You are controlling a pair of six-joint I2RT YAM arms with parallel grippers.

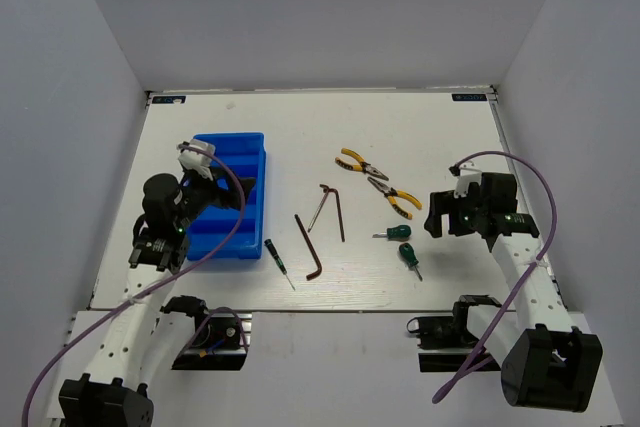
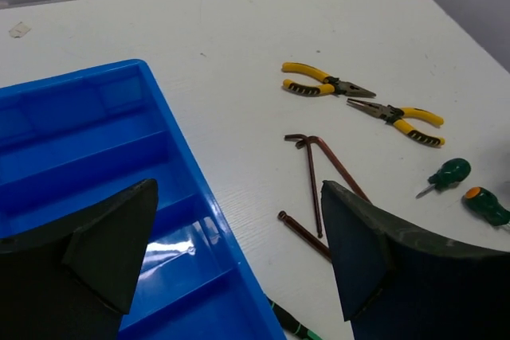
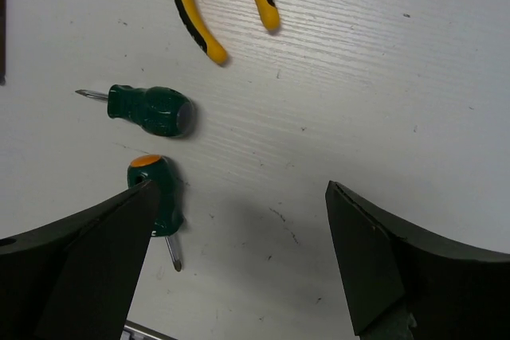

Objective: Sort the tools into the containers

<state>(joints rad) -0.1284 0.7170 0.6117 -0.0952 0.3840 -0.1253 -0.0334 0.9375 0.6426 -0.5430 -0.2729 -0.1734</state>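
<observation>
The blue divided tray point(image 1: 250, 139) lies at the left of the table, and none of its compartments that show holds a tool. My left gripper point(image 1: 212, 187) hovers over it, open and empty, with the tray's right rim point(image 2: 183, 165) under the gap. The tools lie loose to the right. There are two yellow pliers point(image 1: 355, 162) point(image 1: 395, 197), dark hex keys point(image 1: 335, 209) point(image 1: 308, 245), a thin green screwdriver point(image 1: 278, 262) and two stubby green screwdrivers point(image 1: 393, 233) point(image 1: 410, 257). My right gripper point(image 1: 436, 215) stands open just right of the stubby screwdrivers point(image 3: 151, 109) point(image 3: 163, 193), over bare table, holding nothing.
White walls enclose the table on three sides. Both arm bases sit at the near edge. One pair of pliers point(image 3: 199, 21) lies just beyond the right gripper point(image 3: 239, 189). In the left wrist view the hex keys point(image 2: 312, 181) lie right of the tray.
</observation>
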